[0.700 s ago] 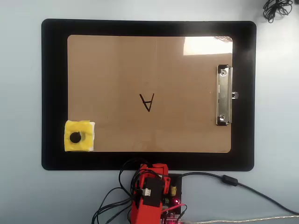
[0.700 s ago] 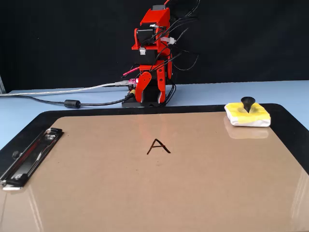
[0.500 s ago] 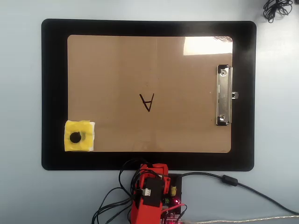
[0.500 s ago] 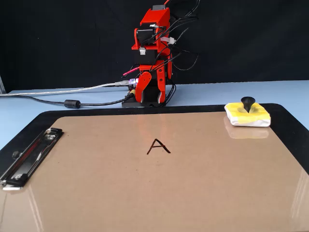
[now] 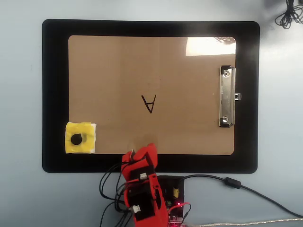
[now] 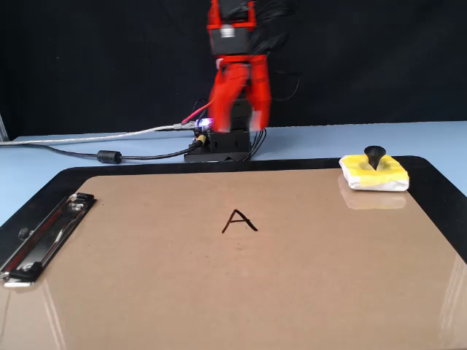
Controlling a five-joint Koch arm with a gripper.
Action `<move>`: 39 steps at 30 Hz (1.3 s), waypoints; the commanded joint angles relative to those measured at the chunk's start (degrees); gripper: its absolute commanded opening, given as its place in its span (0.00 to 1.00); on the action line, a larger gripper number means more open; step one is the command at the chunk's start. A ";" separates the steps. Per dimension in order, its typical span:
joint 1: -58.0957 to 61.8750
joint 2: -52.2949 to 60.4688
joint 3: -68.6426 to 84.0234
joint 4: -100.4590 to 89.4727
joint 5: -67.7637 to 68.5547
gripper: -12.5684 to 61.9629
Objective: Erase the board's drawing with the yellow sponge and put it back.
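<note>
The brown board (image 5: 118,71) lies flat on a black mat, with its silver clip (image 5: 227,97) at the right in the overhead view. The drawing (image 5: 148,103), a small black "A", is near the board's middle and also shows in the fixed view (image 6: 239,221). The yellow sponge (image 5: 80,137) with its black knob rests on the board's lower left corner in the overhead view and at the far right in the fixed view (image 6: 373,173). My red gripper (image 5: 137,154) hovers over the board's near edge, well apart from the sponge and the drawing. Its jaws are spread apart, open.
The black mat (image 5: 54,94) surrounds the board on a pale blue table. The arm's base (image 6: 222,142) and its cables (image 6: 109,155) sit behind the mat in the fixed view. A coiled black cable (image 5: 289,16) lies at the top right of the overhead view.
</note>
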 commanded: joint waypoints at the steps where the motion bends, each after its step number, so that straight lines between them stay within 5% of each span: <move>1: -12.57 0.79 -1.85 -13.80 -8.44 0.61; 6: -31.55 -3.78 9.58 -48.34 -17.05 0.61; 14: -37.44 -16.17 23.55 -88.07 -16.70 0.61; 39: -39.11 -35.16 22.59 -99.84 -15.91 0.61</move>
